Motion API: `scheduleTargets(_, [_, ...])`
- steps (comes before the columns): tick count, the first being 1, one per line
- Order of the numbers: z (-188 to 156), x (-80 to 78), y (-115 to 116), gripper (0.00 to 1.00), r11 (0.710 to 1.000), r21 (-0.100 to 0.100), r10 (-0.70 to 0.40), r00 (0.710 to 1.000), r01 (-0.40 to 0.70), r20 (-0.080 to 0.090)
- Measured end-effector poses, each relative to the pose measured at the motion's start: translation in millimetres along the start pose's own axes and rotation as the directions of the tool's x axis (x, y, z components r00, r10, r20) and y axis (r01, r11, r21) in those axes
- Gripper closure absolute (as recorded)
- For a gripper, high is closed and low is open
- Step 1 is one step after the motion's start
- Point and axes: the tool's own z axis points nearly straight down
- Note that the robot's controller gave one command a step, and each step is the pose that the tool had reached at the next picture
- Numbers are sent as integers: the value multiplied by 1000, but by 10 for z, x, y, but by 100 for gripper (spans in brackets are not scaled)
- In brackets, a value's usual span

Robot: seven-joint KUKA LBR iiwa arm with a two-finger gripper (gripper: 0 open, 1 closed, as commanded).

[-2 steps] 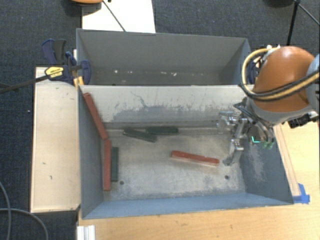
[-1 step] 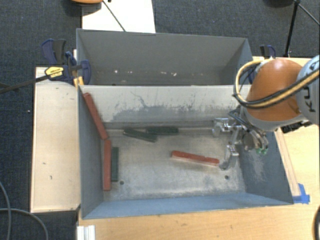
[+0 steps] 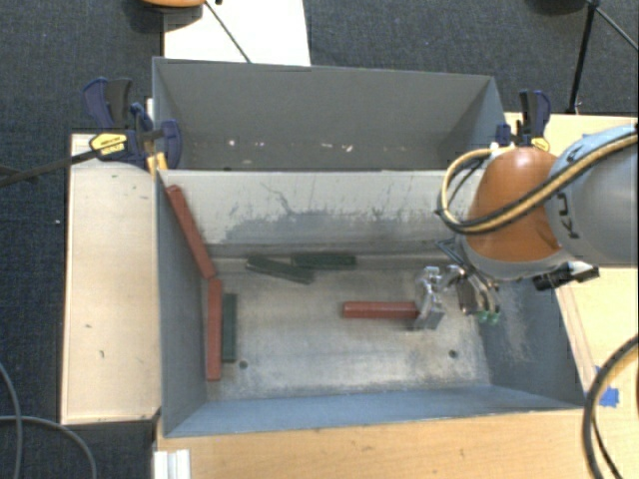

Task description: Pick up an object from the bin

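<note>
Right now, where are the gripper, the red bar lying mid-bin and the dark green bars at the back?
gripper (image 3: 431, 312), camera view, at its tip.
red bar (image 3: 377, 311), camera view, mid-length.
dark green bars (image 3: 300, 265), camera view, where the two meet.

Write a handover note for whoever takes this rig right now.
Gripper: low in the bin, at the right end of the red-brown bar lying mid-floor; grasp not confirmable.
Elsewhere: dark green bars by the back wall, two red bars and a green bar along the left wall.
Done: nothing lifted.
Left: grip and raise one thing.
</note>
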Motion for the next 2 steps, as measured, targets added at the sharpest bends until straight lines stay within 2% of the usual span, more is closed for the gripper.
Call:
scheduleTargets(1, [0, 0, 0, 100, 1000, 0, 0, 1000, 0, 0])
scheduleTargets(2, [-1159, 577, -251, 100, 999, 0, 35, 999, -35, 1])
